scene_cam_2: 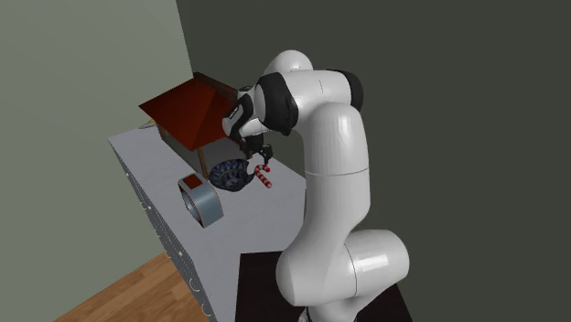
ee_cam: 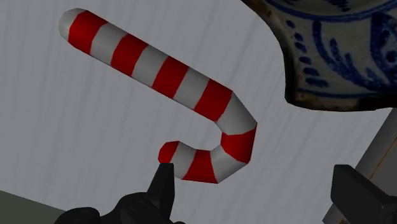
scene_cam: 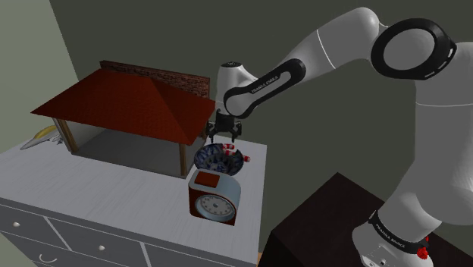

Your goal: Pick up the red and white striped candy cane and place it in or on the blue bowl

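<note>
The red and white striped candy cane (ee_cam: pixel 167 75) lies flat on the pale tabletop (ee_cam: pixel 76 140), right beside the blue-patterned bowl (ee_cam: pixel 337 54) and not touching it. My gripper (ee_cam: pixel 254 170) hovers just above the cane, open. One fingertip (ee_cam: pixel 163 178) is close to the tip of the cane's hook, and the other finger stands well clear of it on the bowl's side. In the shoulder view the gripper (scene_cam: pixel 225 136) hangs over the bowl's (scene_cam: pixel 217 160) far rim, with the cane (scene_cam: pixel 247 158) peeking out behind it. The second exterior view shows the cane (scene_cam_2: pixel 263 177) beside the bowl (scene_cam_2: pixel 231 176).
A red kitchen scale with a round dial (scene_cam: pixel 214 199) stands against the bowl's near side. A small open shelter with a red roof (scene_cam: pixel 129 106) takes up the back of the dresser top (scene_cam: pixel 91 178). A yellowish object (scene_cam: pixel 42 138) lies at the far left corner.
</note>
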{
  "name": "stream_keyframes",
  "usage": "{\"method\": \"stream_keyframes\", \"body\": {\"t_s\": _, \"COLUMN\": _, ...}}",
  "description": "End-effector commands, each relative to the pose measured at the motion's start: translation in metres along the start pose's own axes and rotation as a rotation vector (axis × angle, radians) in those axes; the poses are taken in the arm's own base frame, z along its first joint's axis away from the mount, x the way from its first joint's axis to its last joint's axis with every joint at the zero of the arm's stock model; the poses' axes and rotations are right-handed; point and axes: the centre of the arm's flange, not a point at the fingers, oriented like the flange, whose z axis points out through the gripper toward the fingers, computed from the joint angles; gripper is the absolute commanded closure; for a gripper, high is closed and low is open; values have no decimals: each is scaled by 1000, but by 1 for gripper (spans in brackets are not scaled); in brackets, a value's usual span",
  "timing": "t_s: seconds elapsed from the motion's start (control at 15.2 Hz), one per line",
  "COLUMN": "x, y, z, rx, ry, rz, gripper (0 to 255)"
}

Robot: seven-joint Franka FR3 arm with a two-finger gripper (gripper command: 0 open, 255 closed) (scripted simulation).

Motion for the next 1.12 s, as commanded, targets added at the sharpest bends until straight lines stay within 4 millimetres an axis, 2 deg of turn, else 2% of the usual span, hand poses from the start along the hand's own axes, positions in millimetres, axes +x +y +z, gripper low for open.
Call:
{"method": "stream_keyframes", "body": {"t_s": 0.0, "x": -5, "y": 10, "z": 23, "rx": -42, "ry": -43, "rz": -2, "gripper": 255}}
{"method": "stream_keyframes", "body": {"t_s": 0.33, "x": -23, "y": 8, "z": 17, "rx": -43, "ry": -42, "rz": -1, "gripper": 255}}
{"method": "stream_keyframes", "body": {"t_s": 0.53, "x": -26, "y": 9, "z": 17, "rx": -43, "ry": -42, "rz": -1, "gripper": 255}}
{"method": "stream_keyframes", "body": {"t_s": 0.59, "x": -22, "y": 7, "z": 10, "rx": -31, "ry": -29, "rz": 1, "gripper": 255}}
{"method": "stream_keyframes", "body": {"t_s": 0.66, "x": -22, "y": 7, "z": 10, "rx": -31, "ry": -29, "rz": 1, "gripper": 0}}
{"method": "stream_keyframes", "body": {"t_s": 0.86, "x": -43, "y": 38, "z": -2, "rx": 25, "ry": -69, "rz": -469, "gripper": 0}}
{"method": "stream_keyframes", "body": {"t_s": 1.06, "x": -47, "y": 76, "z": -11, "rx": 81, "ry": -108, "rz": -940, "gripper": 0}}
